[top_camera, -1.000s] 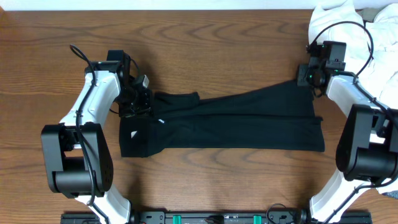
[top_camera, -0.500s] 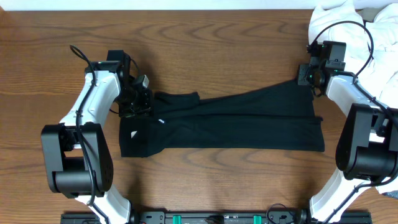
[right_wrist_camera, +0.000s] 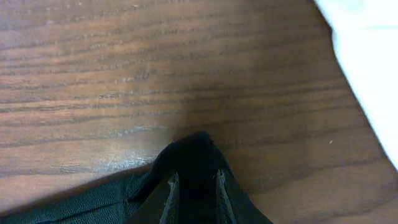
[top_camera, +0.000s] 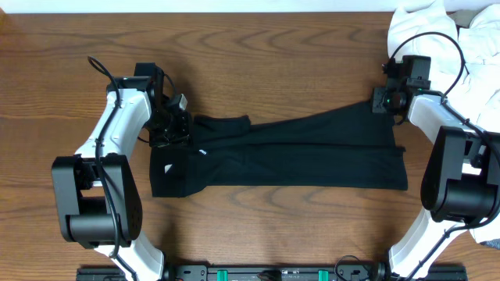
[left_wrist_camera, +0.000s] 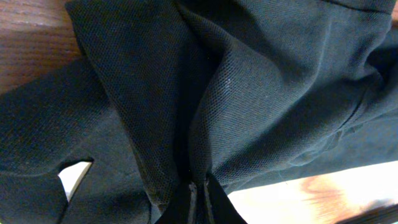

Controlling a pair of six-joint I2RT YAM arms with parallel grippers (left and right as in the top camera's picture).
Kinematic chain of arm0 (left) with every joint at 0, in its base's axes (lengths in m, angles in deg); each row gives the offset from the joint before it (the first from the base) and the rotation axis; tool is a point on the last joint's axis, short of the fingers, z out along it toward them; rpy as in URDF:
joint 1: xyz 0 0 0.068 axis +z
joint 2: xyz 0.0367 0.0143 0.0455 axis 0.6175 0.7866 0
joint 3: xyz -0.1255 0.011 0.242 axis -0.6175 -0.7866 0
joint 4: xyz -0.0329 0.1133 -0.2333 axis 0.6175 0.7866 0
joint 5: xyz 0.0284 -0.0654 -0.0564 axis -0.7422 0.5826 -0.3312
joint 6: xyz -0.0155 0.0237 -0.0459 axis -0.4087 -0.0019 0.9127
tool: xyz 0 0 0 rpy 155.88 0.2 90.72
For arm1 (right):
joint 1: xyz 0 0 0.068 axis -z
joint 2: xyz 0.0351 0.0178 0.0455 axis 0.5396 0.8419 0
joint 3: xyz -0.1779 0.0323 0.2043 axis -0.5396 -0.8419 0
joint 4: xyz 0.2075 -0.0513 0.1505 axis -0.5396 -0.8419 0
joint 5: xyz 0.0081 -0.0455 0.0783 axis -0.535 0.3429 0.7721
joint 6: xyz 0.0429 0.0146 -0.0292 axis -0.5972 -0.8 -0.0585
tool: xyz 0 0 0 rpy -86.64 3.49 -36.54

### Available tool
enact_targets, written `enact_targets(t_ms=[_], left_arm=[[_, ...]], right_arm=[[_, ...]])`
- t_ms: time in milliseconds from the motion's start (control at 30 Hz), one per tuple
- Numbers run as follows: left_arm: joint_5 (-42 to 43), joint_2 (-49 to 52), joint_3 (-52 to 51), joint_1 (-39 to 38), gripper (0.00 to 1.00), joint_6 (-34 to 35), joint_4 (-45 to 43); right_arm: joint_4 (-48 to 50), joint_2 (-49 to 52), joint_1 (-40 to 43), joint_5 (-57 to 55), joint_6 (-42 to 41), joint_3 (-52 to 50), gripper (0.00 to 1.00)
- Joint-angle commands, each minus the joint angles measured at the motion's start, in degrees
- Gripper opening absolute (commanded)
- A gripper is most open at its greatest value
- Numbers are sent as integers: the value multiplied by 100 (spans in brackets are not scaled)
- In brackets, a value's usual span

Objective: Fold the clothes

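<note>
Wood table point(top_camera: 273, 55): our left gripper point(top_camera: 180, 129) clamps the black garment point(top_camera: 297, 156); upper right, right gripper point(top_camera: 382, 101) straddles its corner, and we can't tell whether it grips.

We see a brown wood-grain bench point(top_camera: 297, 47) stretching ahead of the right fingers point(right_wrist_camera: 169, 194) and off to both sides of them. A heap of white fabric point(top_camera: 414, 16) lies on it ahead of those fingers and to their right, apart from them. In the right wrist view, its smooth edge point(right_wrist_camera: 370, 68) cuts across the upper right corner, with bare wood between it and the fingers.
</note>
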Motion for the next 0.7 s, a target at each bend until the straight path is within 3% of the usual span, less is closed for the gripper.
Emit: enact_targets(t_ms=[0, 267, 333, 400, 667], left_arm=[[-70, -33, 4, 50, 6, -55, 20], [-70, -33, 4, 50, 6, -55, 17], [-70, -33, 4, 50, 6, -55, 17], [-70, -33, 4, 50, 6, -55, 17], [-70, -33, 4, 50, 6, -55, 20]], right_arm=[[-61, 74, 11, -57, 9, 39, 20], [-168, 74, 11, -66, 9, 24, 21], [-190, 74, 11, -61, 9, 24, 15], [-188, 74, 11, -63, 9, 24, 1], [-125, -15, 11, -76, -79, 39, 1]])
